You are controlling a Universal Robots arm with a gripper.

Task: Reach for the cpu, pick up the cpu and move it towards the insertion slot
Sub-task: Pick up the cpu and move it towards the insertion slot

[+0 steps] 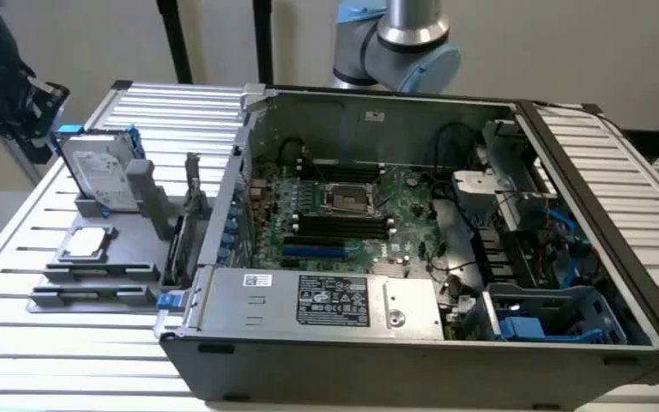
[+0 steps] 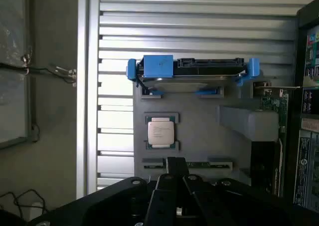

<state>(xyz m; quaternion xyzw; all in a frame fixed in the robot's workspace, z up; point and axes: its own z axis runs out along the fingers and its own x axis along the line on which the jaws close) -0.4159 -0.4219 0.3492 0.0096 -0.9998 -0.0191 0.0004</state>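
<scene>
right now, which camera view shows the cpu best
The wrist view. The cpu faces that camera squarely, its silvery printed top and green edge plain in the grey holder. The exterior view shows it small and slanted, on the holder at that view's left, beside the open computer case.

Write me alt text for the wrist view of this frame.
The cpu lies flat and untouched in a grey holder, with the gripper hovering apart from it. A hard drive in a blue frame stands on the same holder, which sits on a slatted metal table.
</scene>
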